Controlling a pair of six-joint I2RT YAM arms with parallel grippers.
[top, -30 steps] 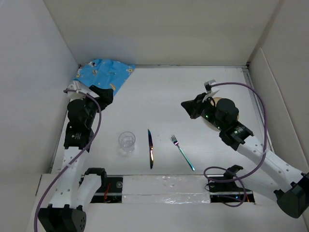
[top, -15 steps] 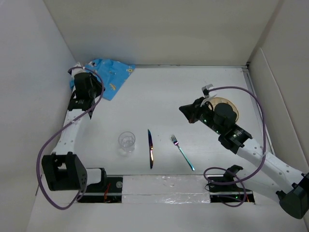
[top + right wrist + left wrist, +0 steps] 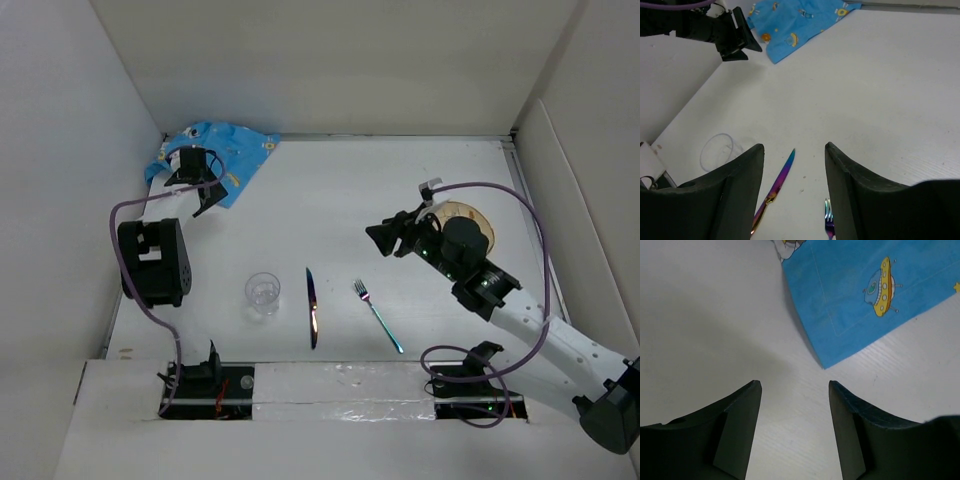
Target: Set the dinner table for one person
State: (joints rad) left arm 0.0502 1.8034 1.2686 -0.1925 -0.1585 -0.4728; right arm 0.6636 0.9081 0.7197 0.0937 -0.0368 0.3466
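Note:
The white dinner table [image 3: 340, 200] carries a clear glass [image 3: 263, 293], an iridescent knife [image 3: 313, 307] and a matching fork [image 3: 377, 315] in a row near the front. A tan plate [image 3: 468, 214] lies at the right, partly under my right arm. My right gripper [image 3: 381, 238] hovers left of the plate, open and empty, above the knife [image 3: 774, 192] and fork [image 3: 829, 226]. My left gripper [image 3: 196, 188] is open and empty just short of the corner of the blue cartoon-print placemat [image 3: 865, 295], which lies crumpled in the far-left corner [image 3: 215, 150].
White walls [image 3: 120, 90] close the table in at the left, back and right. The left arm's purple cable [image 3: 135, 290] loops down the left edge. The glass [image 3: 717, 150] and my left gripper [image 3: 735, 35] show in the right wrist view.
My left arm has lowered at the far left, bringing its gripper down to the placemat's near corner. My right gripper has opened partway and hardly moved.

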